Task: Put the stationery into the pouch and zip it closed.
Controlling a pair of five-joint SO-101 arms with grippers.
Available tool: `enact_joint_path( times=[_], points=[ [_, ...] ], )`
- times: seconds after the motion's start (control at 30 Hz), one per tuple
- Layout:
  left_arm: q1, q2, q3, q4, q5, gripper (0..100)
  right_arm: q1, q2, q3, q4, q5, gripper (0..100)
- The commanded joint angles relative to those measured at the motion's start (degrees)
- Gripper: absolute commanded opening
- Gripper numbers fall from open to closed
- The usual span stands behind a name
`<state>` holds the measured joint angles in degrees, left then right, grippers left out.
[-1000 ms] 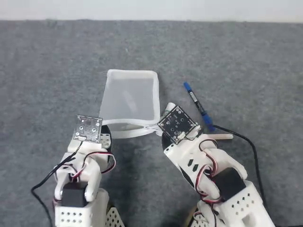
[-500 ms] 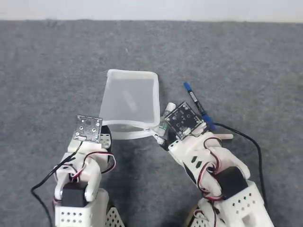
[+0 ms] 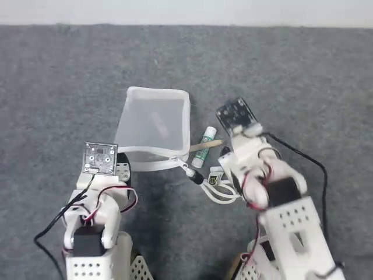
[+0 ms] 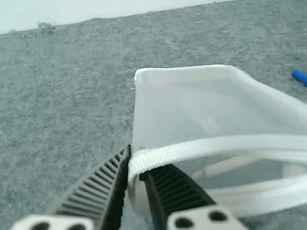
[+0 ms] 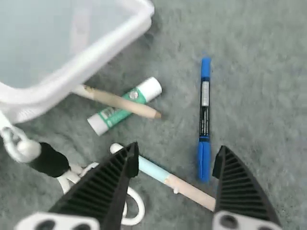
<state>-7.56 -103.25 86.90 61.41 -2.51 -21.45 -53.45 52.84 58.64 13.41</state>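
Note:
A translucent white pouch [image 3: 154, 123] lies mid-table with its mouth toward the arms. My left gripper [image 4: 135, 159] is shut on the pouch's white zip edge [image 4: 192, 149] at its near left corner. My right gripper [image 5: 176, 152] hangs open above loose stationery to the right of the pouch. Under it lie a blue pen [image 5: 205, 120], a light blue and beige pen [image 5: 168, 178], a green-and-white glue stick [image 5: 124, 105] and a wooden pencil [image 5: 120, 101]. The glue stick [image 3: 204, 147] and pencil [image 3: 205, 144] lie crossed beside the pouch's right corner. The black zip pull [image 3: 195, 177] hangs off that corner.
A white cord loop [image 3: 220, 191] trails from the zip pull toward the right arm [image 3: 262, 175]. Grey carpet [image 3: 303, 76] covers the table, with a pale wall along the far edge. A black cable [image 3: 315, 169] runs along the right arm.
The right arm has drawn away from the pouch's zip corner toward the far right, uncovering the glue stick and pencil. The pouch and left arm have shifted slightly left.

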Motion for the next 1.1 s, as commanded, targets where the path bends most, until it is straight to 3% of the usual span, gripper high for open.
enact_joint_path(
  times=[0.0, 0.33, 1.07],
  points=[
    [-0.4, -0.3, -4.0, 0.3, 0.0, 1, 1.9, 7.9, -6.2, -2.7, 0.9, 18.4],
    [-0.4, -0.3, -3.8, 0.4, 0.0, 1, 8.1, 29.2, -18.9, -6.8, 4.1, 18.8],
    [-0.4, -0.3, -3.6, 0.4, 0.0, 1, 8.8, 79.7, -65.5, 6.4, 4.5, 18.6]
  ],
)
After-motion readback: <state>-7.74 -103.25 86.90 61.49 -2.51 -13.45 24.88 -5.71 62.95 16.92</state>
